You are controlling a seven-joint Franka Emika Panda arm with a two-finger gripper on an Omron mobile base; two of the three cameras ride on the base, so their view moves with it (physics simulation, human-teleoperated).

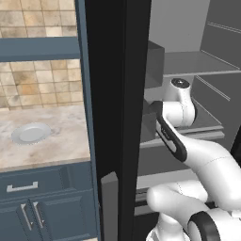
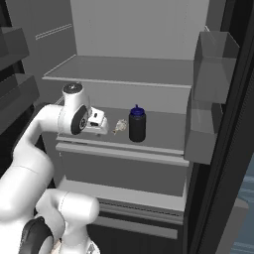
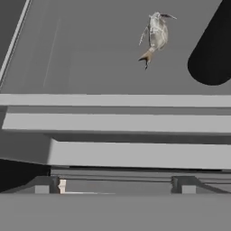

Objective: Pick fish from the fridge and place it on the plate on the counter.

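Note:
The fridge [image 1: 115, 94] stands open, and my arm reaches onto its middle grey shelf [image 2: 158, 135]. A small pale silvery fish [image 2: 119, 126] lies on that shelf, just left of a dark jar. In the hand view the fish [image 3: 155, 32] lies ahead near the top, beyond the shelf's front edge. My gripper [image 3: 115, 186] is open, its fingertips [image 3: 43, 185] far apart with nothing between them. It [image 2: 106, 127] hovers a short way left of the fish, apart from it. The round pale plate [image 1: 31, 132] rests on the beige marbled counter [image 1: 56, 146] left of the fridge.
A dark jar with a blue cap [image 2: 137, 124] stands upright right beside the fish, and shows as a dark shape [image 3: 211, 58] in the hand view. Clear door bins [image 2: 211, 64] hang at the right. The black fridge frame separates shelf and counter.

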